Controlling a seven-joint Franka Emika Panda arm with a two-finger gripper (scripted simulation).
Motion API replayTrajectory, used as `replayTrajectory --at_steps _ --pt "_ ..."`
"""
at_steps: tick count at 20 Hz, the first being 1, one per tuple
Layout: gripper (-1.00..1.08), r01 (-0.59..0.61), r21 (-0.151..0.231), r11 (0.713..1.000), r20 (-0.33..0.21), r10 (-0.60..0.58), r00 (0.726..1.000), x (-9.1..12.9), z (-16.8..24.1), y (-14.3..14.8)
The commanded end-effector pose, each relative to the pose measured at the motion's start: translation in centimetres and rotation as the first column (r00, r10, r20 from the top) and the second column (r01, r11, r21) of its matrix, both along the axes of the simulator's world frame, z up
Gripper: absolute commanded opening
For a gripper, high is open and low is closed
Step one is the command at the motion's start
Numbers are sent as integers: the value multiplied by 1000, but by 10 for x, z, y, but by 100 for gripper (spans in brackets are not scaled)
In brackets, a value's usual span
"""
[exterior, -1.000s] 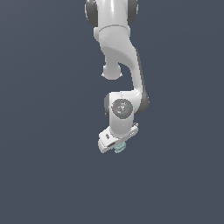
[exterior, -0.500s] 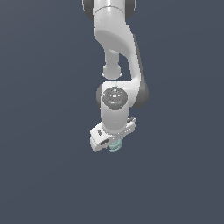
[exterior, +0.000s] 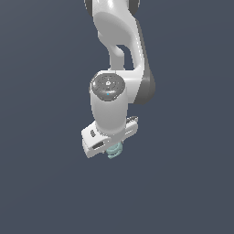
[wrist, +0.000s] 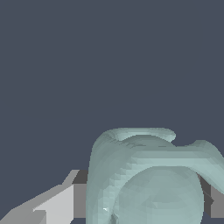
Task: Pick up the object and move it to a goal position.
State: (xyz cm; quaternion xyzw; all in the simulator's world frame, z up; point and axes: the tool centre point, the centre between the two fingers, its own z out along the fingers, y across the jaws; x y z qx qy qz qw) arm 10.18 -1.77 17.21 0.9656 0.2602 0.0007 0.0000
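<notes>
The object is a small pale teal-green ridged lump that pokes out under the white hand of my arm in the exterior view. My gripper is shut on it and holds it up against the plain dark background. In the wrist view the object fills the lower part of the picture as a cup-like ridged shape. One finger shows beside it and the other finger shows at its far side, both pressed against it. The fingertips are hidden behind the object.
Only a plain dark blue-grey background surrounds the arm in both views. No table edge, marker or other object shows.
The arm has swung toward the exterior view's left and turned its wrist, carrying the object with it. The hand stays shut on the object.
</notes>
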Motion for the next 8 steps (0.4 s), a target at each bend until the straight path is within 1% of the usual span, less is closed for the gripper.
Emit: replayTrajectory --at_steps 1,8 --pt "-100 -1 0 1000 -1 1 1000 2 7 -3" --pt "-100 0 0 1000 -1 0 1000 4 9 -4"
